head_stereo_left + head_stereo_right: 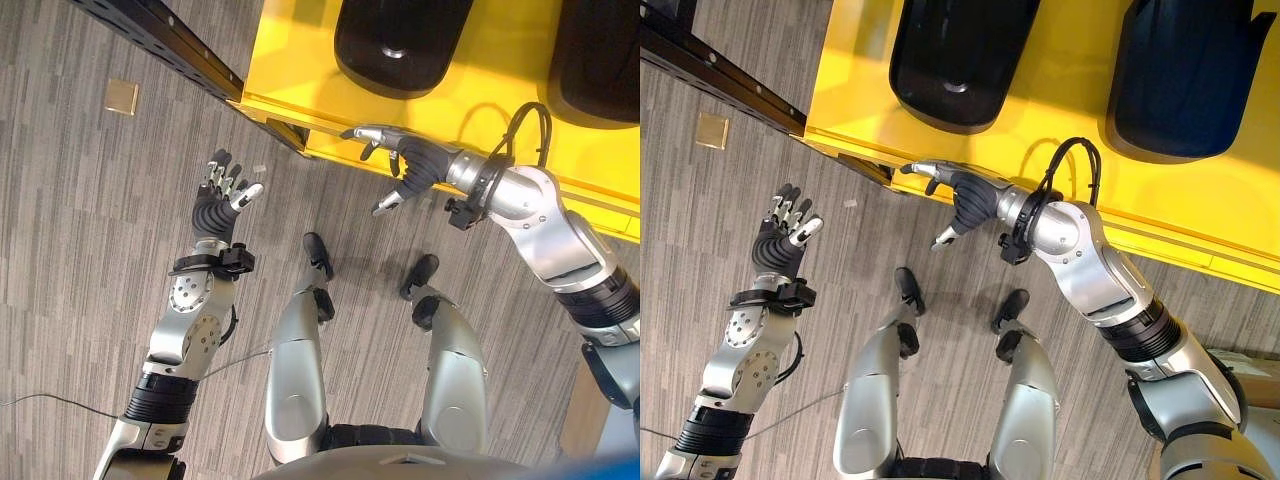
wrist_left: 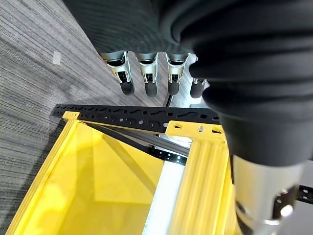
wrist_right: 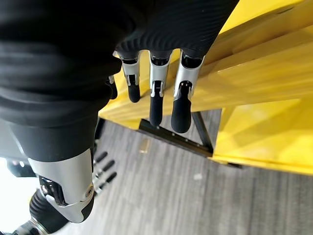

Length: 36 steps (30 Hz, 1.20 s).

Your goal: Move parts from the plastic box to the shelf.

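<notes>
A yellow shelf rack [image 1: 500, 95] stands on the floor ahead of me. Two large black rounded things stand on its top shelf. My right hand [image 1: 415, 165] hovers at the rack's near edge, open and holding nothing, with its fingers stretched along the edge. The right wrist view shows the straight fingers [image 3: 156, 93] in front of the yellow shelf [image 3: 264, 73]. My left hand [image 1: 218, 200] is raised over the carpet to the left of the rack, open and empty, its fingers [image 2: 146, 81] relaxed.
A black perforated rail [image 1: 170, 40] of the rack runs diagonally by its left corner, also seen as the rail [image 2: 137, 115] past my left fingers. A small tan square [image 1: 121, 96] lies on the grey carpet at the left.
</notes>
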### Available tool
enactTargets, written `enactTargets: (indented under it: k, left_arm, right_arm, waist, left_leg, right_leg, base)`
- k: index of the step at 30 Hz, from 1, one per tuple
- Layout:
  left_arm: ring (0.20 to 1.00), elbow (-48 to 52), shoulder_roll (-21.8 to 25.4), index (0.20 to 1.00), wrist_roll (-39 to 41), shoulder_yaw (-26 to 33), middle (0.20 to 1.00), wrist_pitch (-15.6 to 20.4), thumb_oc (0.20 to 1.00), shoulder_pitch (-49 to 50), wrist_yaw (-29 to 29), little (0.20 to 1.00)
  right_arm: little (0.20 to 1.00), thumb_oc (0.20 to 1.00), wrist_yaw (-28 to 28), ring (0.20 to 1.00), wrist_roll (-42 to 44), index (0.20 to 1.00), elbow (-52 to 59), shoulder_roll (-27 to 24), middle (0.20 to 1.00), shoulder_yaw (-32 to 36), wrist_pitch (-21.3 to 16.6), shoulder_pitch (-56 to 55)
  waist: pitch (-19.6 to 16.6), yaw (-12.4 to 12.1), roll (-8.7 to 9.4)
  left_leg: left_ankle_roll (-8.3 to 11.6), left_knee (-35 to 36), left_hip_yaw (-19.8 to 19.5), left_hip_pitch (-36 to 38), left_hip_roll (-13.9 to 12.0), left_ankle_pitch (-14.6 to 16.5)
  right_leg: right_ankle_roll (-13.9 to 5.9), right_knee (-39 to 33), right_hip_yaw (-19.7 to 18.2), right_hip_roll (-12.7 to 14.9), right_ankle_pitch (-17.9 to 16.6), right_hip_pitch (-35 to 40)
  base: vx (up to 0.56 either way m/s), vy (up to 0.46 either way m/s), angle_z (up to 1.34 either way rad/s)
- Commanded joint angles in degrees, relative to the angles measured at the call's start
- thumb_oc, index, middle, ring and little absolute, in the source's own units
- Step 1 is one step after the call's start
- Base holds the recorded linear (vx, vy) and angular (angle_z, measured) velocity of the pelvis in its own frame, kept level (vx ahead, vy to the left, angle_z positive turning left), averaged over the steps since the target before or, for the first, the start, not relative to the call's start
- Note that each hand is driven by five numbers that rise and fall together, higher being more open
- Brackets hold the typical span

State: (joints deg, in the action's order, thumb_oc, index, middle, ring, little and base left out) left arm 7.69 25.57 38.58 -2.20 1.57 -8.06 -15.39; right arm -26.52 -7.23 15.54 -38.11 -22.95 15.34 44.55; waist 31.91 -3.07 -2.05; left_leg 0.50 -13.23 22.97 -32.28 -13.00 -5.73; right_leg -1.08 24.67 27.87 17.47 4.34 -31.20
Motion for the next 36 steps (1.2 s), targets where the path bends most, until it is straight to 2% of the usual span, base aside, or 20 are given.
enactTargets:
  k: [1, 6, 12, 21, 36]
  left_arm:
    - [1.0, 3.9, 1.36, 1.0, -3.22, -0.34, 1.0, 1.92, 1.0, 0.47, -0.01, 1.0]
    - [1.0, 3.44, 1.44, 1.0, -3.16, -0.03, 1.0, 1.65, 1.0, 0.18, 0.47, 1.0]
    - [1.0, 3.17, 0.93, 1.0, -3.25, 0.36, 1.0, 1.19, 1.0, -0.41, 0.29, 1.0]
    - [1.0, 2.9, 0.8, 1.0, -2.23, 0.85, 1.0, 0.25, 1.0, -1.21, 0.45, 1.0]
    - [1.0, 2.32, 0.14, 1.0, -0.13, 1.06, 1.0, -0.84, 1.0, -1.8, 0.79, 1.0]
  right_arm:
    - [1.0, 1.0, 4.14, 1.0, 0.75, 1.0, -0.67, 0.71, 1.0, 3.32, -2.07, 1.31]
    - [1.0, 1.0, 5.14, 1.0, 0.14, 1.0, -2.96, 0.74, 1.0, 4.36, -1.92, 1.59]
    - [1.0, 1.0, 5.93, 1.0, 1.23, 1.0, -5.94, 0.58, 1.0, 4.55, 1.15, 2.24]
    - [1.0, 1.0, 7.01, 1.0, 1.29, 1.0, -9.56, 1.1, 1.0, 4.47, 3.85, 2.77]
    - [1.0, 1.0, 9.86, 1.0, 5.37, 1.0, -12.93, 1.99, 1.0, 5.13, 5.37, 3.71]
  waist:
    - [-2.11, -0.59, -0.05]
    - [-2.11, -0.56, -0.06]
    - [-2.11, -0.45, 0.05]
    - [-2.11, -0.58, 0.22]
    - [-2.11, -0.9, 0.68]
  left_leg:
    - [8.08, -2.44, 4.04, 2.57, -5.36, 6.03]
    - [8.03, -2.68, 3.95, 2.44, -5.36, 6.1]
    - [8.0, -2.63, 3.91, 2.26, -5.37, 5.95]
    - [7.92, -2.72, 3.77, 1.91, -5.24, 5.79]
    - [7.82, -2.8, 3.33, 2.17, -4.88, 5.81]
  right_leg:
    - [-6.17, -1.44, -1.89, 2.29, -0.09, -3.73]
    - [-6.11, -1.05, -1.86, 2.31, -0.04, -3.93]
    - [-5.94, -0.93, -1.95, 2.2, 0.07, -4.11]
    - [-5.78, -0.32, -1.9, 2.15, 0.18, -4.49]
    - [-5.49, 0.27, -1.76, 1.84, 0.62, -3.99]
  base:
    - [0.0, 0.0, 0.0]
    - [0.0, 0.0, 0.0]
    - [0.0, 0.0, 0.0]
    - [0.0, 0.0, 0.0]
    - [0.0, 0.0, 0.0]
